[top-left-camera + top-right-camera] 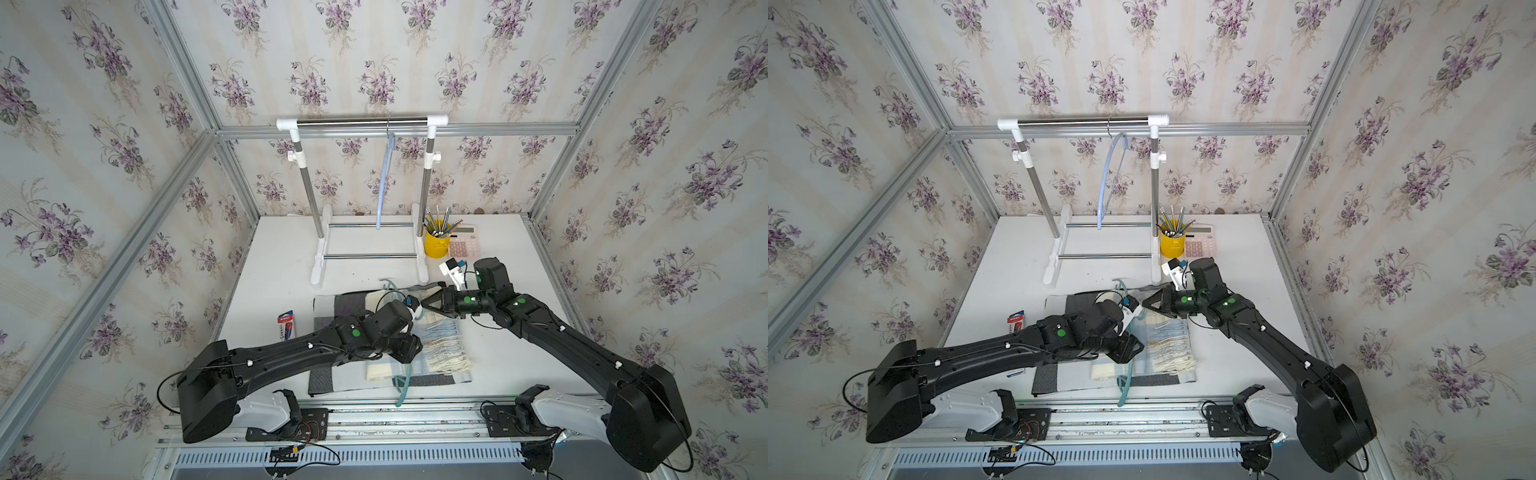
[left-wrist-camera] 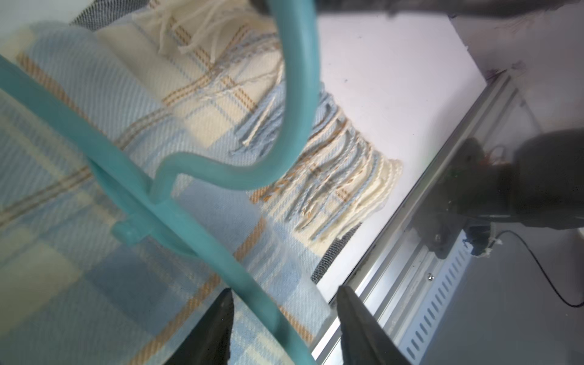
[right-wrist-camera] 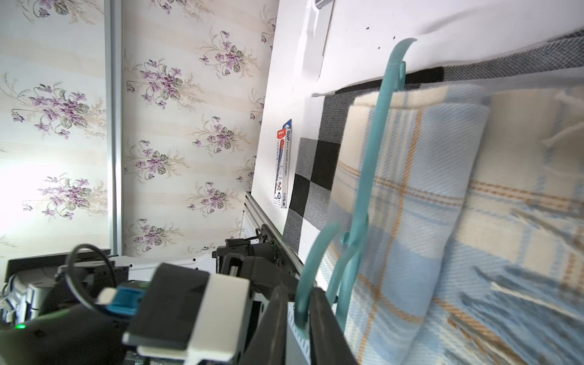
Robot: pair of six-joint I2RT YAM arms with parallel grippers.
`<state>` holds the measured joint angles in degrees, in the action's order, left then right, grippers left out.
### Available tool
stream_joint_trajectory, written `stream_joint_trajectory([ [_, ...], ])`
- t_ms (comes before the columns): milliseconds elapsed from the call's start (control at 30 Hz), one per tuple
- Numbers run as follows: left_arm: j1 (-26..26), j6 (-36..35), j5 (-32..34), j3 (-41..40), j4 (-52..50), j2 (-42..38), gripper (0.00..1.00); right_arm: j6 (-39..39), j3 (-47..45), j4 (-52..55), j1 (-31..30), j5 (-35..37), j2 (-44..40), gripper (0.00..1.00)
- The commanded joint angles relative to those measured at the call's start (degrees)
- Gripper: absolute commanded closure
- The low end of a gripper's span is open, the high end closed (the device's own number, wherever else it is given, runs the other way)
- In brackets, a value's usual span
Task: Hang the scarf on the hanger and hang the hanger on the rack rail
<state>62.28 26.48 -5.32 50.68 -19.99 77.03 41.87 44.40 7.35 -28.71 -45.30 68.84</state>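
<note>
Scarf [image 1: 440,332], pale-blue plaid, lies folded on the white table [image 1: 282,257] over a grey checked cloth [image 1: 322,380], with a teal hanger [image 3: 366,164] held up above it. Behind, a yellow cup [image 1: 436,245] holds pens [image 1: 438,218]. My right pincer [image 3: 298,292] clenches the hanger's hook; my left pincer [image 2: 284,290] stands released, jaws astride the hanger's bar.

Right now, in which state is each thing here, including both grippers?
Teal hanger: in the air above the scarf.
Scarf: folded, flat on the table.
Left gripper: open, astride the hanger's bar.
Right gripper: narrow around the hanger's hook; grip unclear.
Blue hanger: hanging on the rack.
Pen cup: upright.
</note>
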Motion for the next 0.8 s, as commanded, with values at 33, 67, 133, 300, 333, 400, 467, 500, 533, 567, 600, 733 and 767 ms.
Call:
stream_joint_trajectory([
  [33, 1.33, 0.52, 6.35, -0.03, 0.47, 1.46, 0.45, 0.62, 1.03, -1.66, -1.28, -1.2, 0.32, 0.81],
  [67, 1.67, 1.0, 7.66, 0.49, -0.38, 2.38, 0.46, 0.74, 1.21, -1.75, -1.54, -1.09, 0.41, 0.81],
  [133, 2.15, 2.0, 11.04, 1.57, -2.38, 3.51, 0.48, 1.12, 1.37, -2.1, -1.7, -0.85, 0.57, 0.81],
  [300, 2.31, 5.19, 17.4, 3.09, -7.94, 5.51, 0.65, 1.9, 1.67, -2.98, -4.88, -0.12, 0.83, 0.81],
  [333, 2.39, 5.76, 18.24, 3.19, -9.13, 5.39, 0.72, 1.83, 1.88, -2.8, -5.1, 0.07, 0.98, 0.81],
  [400, 2.49, 6.58, 19.17, 3.06, -10.4, 4.8, 0.85, 1.65, 2.15, -2.63, -5.45, 0.58, 1.2, 0.81],
  [467, 2.49, 7.66, 20.15, 2.31, -10.59, 4.48, 0.94, 1.46, 2.47, -2.57, -5.8, 1.11, 1.45, 0.81],
  [500, 2.49, 8.34, 20.54, 1.84, -10.57, 4.46, 0.98, 1.2, 2.63, -2.52, -5.9, 1.41, 1.51, 0.8],
  [533, 2.49, 8.94, 20.69, 1.55, -10.78, 4.44, 1.0, 0.78, 2.88, -2.45, -5.92, 1.63, 1.56, 0.77],
  [567, 2.49, 9.32, 20.81, 1.11, -10.6, 4.52, 1.0, 0.0, 3.26, -1.94, -5.92, 1.93, 1.56, 0.72],
  [600, 2.49, 9.59, 20.75, 0.7, -10.13, 4.52, 1.0, -1.14, 3.81, -0.88, -5.88, 2.78, 1.52, 0.67],
  [733, 2.41, 10.5, 20.74, -0.41, -8.11, 2.28, 1.0, -4.53, 4.33, 1.28, -4.95, 7.78, 0.3, 0.51],
  [767, 2.45, 10.76, 20.77, -0.59, -7.52, 1.97, 1.0, -4.48, 3.48, 0.72, -4.23, 8.86, -0.01, 0.49],
])
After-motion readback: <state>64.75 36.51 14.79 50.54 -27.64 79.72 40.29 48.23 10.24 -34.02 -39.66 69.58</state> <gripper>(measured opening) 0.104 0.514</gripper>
